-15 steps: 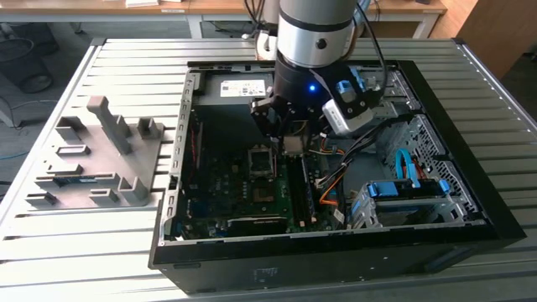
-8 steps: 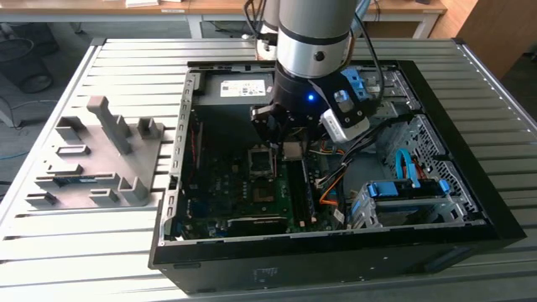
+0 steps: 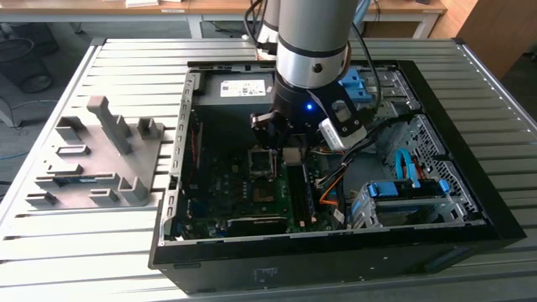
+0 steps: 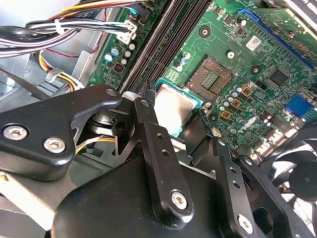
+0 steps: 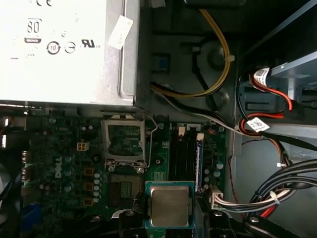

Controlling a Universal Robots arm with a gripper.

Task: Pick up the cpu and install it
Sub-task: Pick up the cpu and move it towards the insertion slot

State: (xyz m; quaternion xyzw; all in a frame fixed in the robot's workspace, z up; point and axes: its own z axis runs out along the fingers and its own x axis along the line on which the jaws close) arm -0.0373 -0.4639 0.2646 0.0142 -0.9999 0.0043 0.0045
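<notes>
The cpu (image 5: 170,206) is a square chip with a silver lid and a green rim. My gripper (image 5: 171,220) is shut on it, one black finger on each side. In the second wrist view the cpu (image 4: 173,106) hangs a little above the motherboard, beside the open socket (image 4: 210,77) and apart from it. In the first wrist view the socket (image 5: 123,187) lies bare with its metal load plate (image 5: 124,140) flipped back. In the exterior view my gripper (image 3: 283,150) hovers inside the computer case (image 3: 336,251), just beside the socket (image 3: 261,165).
A grey power supply (image 5: 59,49) fills the case end beyond the socket. Memory slots (image 5: 185,153) run alongside the cpu, with cable bundles (image 5: 257,198) close by. A fan (image 4: 297,173) sits near the socket. Outside the case, a grey parts fixture (image 3: 100,157) rests on the table.
</notes>
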